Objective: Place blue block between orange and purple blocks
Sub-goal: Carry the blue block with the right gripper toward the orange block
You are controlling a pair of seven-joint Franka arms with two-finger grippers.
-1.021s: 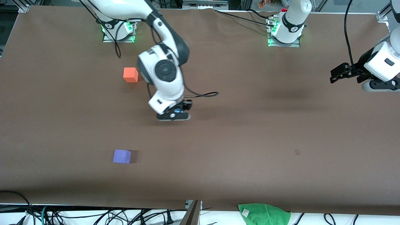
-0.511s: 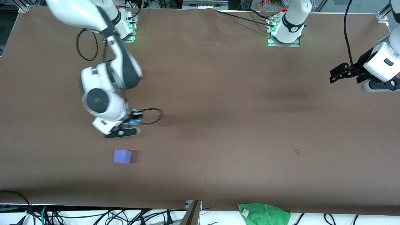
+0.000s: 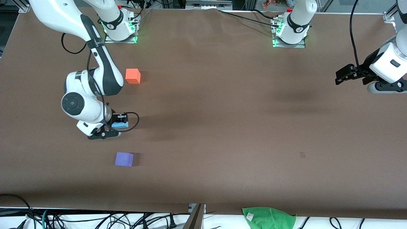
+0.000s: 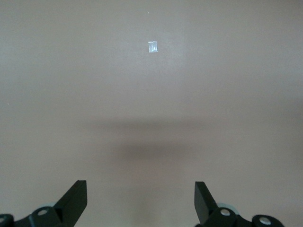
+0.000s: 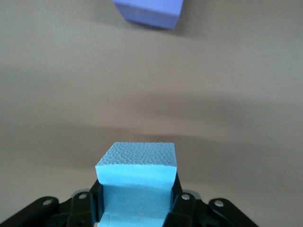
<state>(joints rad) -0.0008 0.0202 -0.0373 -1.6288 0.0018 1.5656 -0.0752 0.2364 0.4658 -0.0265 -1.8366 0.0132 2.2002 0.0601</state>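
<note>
Right end effector (image 3: 115, 128): clamped on the blue block (image 3: 120, 125), carried over the tabletop (image 3: 222, 127) in the gap between the orange block (image 3: 133, 76) and the purple block (image 3: 124, 159). Pickup done, transport about done; left to do: lowering, release, retreat. Blue block not yet set down, judging by the tabletop visible under it in the right wrist view. Left end effector (image 3: 345, 75): waiting over the left arm's end of the tabletop, spread wide, nothing in it.

Blue block (image 5: 137, 182): matte foam-like cube, finely pebbled face, crisp edges, slightly pinched at the grip. Purple block (image 5: 149, 13): same plain matte cube, violet. Orange block: bright, plain, equal in size. Tabletop: flat brown covering, dull, faintly creased. Green cloth (image 3: 268, 217), soft and crumpled, at the edge nearest the front camera.
</note>
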